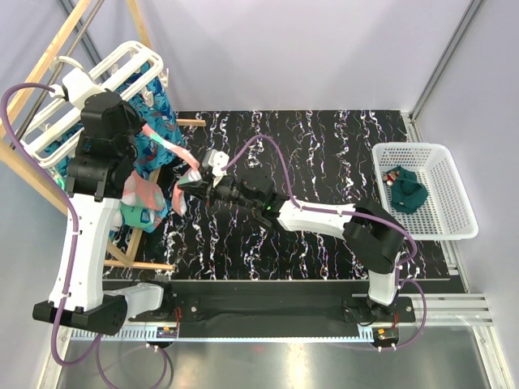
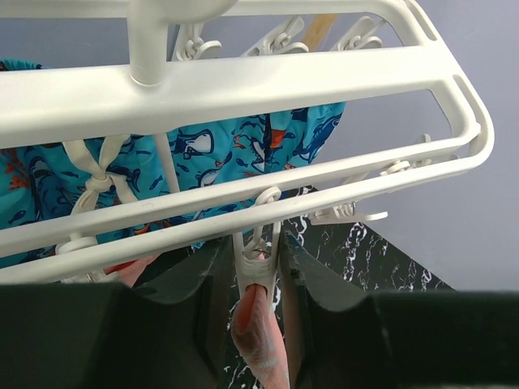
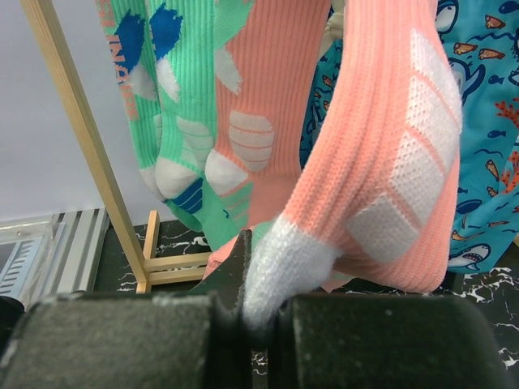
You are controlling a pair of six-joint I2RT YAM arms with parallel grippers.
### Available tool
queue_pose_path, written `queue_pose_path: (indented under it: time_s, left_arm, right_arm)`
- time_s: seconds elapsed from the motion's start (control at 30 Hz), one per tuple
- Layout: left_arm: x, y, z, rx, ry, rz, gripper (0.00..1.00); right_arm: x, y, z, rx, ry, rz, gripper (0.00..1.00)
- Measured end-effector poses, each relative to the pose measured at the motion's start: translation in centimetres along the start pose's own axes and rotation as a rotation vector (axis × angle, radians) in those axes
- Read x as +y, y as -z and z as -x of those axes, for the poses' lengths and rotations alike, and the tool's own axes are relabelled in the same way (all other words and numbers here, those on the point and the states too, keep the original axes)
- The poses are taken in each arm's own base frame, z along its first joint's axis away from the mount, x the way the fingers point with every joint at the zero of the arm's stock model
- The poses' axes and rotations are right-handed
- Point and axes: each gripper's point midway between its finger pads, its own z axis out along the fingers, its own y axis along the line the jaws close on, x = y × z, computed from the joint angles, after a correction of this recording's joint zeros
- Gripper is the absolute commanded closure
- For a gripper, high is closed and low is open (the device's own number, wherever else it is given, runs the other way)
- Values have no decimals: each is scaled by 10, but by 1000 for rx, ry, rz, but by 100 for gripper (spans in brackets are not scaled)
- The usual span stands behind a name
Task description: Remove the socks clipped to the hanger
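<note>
Black, white-veined tabletop (image 1: 324, 162); the hanger (image 1: 122, 61) is tilted at upper left of the top view. One coral-pink sock (image 3: 381, 121) stretches from its clip (image 2: 258, 243) down-right, white toe clamped in the right gripper (image 3: 251, 312). The left gripper (image 2: 253, 279) straddles that clip; whether it squeezes, I cannot tell. Orange lettering on the mint sock (image 3: 134, 134) is unreadable.

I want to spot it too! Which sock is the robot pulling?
Find the white hanger at the left of the table. One coral-pink sock stretches from it toward the middle. Only its white toe is pinched in the right gripper.
</note>
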Motion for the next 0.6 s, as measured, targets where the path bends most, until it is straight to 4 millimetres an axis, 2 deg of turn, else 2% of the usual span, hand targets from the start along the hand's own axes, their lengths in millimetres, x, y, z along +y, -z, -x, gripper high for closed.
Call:
queue_pose_path:
  time_s: [0.03,0.07,0.53,0.6]
  left_arm:
    - [0,0,0,0,3,0,92]
    - [0,0,0,-1,7,1,100]
    - [-3,0,3,-1,4,-6,100]
    - [-3,-1,3,-1,4,-6,100]
  right_arm:
    - [0,0,0,-2,0,0,100]
    - [0,1,1,-3,-2,0,100]
    - [-5,2,3,-9,-3,-12,100]
    - [-11,4,3,-15,-6,-47,100]
